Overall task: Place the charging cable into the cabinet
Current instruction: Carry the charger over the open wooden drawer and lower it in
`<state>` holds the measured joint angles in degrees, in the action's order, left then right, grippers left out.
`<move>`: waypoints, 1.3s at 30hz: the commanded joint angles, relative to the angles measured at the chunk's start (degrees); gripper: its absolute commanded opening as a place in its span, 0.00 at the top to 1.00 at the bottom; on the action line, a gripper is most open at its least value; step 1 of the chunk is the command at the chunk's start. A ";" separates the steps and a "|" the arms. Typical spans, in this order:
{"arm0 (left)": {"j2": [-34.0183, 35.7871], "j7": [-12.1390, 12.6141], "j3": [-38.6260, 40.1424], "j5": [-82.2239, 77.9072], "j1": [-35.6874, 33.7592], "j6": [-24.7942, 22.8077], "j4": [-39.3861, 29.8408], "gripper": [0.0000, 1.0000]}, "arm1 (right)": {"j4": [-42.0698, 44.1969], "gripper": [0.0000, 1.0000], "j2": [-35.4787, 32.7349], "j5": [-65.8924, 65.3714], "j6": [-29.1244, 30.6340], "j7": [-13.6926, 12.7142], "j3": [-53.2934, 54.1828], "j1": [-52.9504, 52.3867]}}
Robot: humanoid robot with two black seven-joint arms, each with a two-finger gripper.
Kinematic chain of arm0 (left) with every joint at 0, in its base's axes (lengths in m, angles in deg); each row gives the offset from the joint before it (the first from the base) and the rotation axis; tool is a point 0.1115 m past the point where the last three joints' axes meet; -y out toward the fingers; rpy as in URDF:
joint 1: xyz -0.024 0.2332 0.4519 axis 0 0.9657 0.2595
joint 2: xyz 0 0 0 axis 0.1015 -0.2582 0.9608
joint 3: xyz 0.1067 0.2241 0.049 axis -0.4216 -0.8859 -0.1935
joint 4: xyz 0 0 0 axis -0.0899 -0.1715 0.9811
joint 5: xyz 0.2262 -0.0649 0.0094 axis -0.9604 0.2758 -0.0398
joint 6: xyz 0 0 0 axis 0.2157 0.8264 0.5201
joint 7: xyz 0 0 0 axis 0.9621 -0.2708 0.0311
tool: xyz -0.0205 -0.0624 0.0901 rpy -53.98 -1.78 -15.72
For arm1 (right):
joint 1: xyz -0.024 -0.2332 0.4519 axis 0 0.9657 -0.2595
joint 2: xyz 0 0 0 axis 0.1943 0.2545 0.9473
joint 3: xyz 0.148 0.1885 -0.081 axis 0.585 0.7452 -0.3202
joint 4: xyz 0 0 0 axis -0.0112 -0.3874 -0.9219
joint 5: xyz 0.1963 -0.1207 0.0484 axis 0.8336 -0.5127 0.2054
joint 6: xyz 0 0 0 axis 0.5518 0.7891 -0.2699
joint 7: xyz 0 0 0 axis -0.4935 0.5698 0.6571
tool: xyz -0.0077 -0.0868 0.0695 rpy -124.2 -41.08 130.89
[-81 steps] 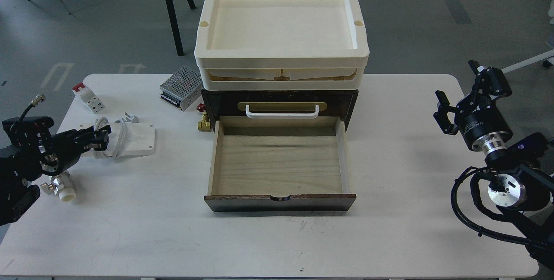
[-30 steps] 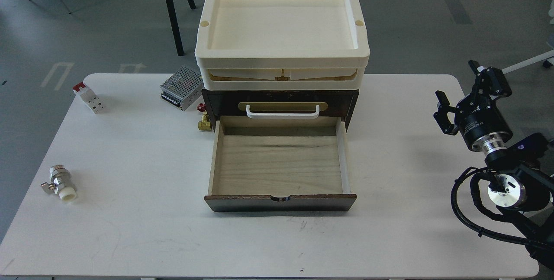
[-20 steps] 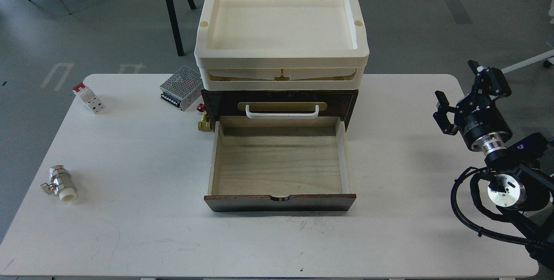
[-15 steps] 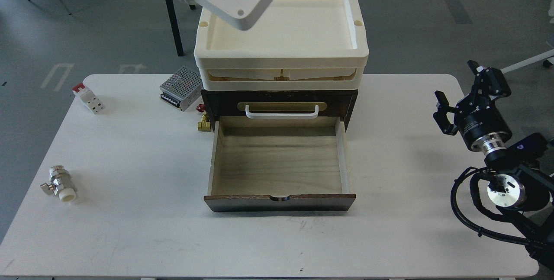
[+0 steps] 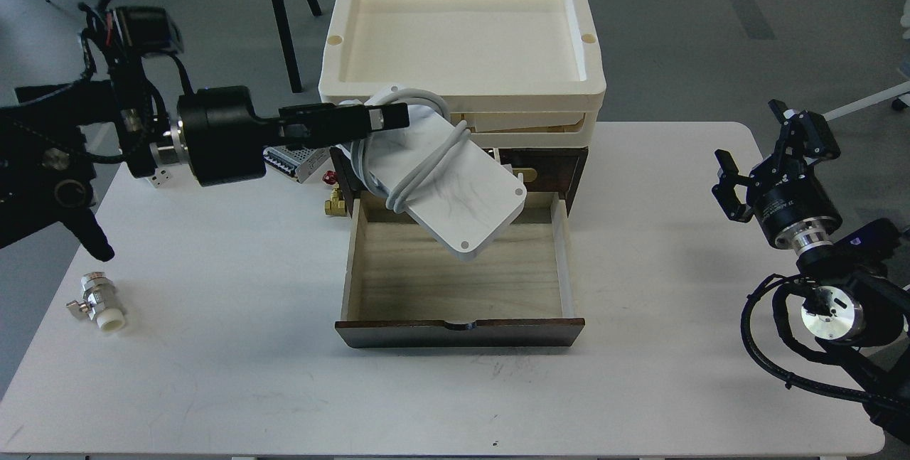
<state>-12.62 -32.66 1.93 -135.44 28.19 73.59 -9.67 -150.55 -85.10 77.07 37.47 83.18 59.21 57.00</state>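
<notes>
While our left gripper (image 5: 387,119) pinches the charging cable (image 5: 455,190) above the cabinet (image 5: 462,332) drawer, we judge lowering and releasing comes next.

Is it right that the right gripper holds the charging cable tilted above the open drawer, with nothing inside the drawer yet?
Not quite: the head view shows the left gripper holding the charging cable, not the right gripper, which is open and apart. The rest stands: it hangs tilted above the open, bare drawer.

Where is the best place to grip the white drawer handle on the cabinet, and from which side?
Grip the handle at its right end, from the front: only that end shows, since the charging cable in the left gripper hides the rest.
</notes>
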 commanded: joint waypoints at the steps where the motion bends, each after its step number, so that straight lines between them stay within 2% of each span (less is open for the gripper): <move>1: -3.61 -0.01 -0.07 -1.09 5.09 2.81 0.77 0.97 | -0.01 0.01 -0.02 0.00 0.00 0.00 0.00 0.00; 11: -11.35 -0.01 -0.08 -3.20 12.91 7.65 8.93 0.96 | 0.08 0.01 -0.02 0.00 0.00 0.00 0.00 0.00; 16: -16.79 -0.01 -0.08 -3.29 15.20 8.80 15.17 0.96 | 0.08 0.01 -0.02 0.00 0.00 0.00 0.00 0.00; 21: -19.96 -0.01 -0.16 -3.29 17.49 10.90 17.90 0.96 | 0.08 0.01 -0.02 0.00 0.00 0.00 0.00 0.00; 31: -25.41 -0.01 -0.16 -3.29 18.28 11.61 24.41 0.95 | -0.01 0.01 -0.02 0.00 0.00 0.00 0.00 -0.09; 39: -30.51 -0.01 -3.32 -3.29 18.19 12.84 32.75 0.94 | 0.08 0.01 -0.02 0.00 0.00 0.00 0.00 -0.09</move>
<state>-41.28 -32.66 -0.13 -138.73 46.46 85.61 19.96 -150.55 -85.07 77.07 37.47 83.18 59.21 56.91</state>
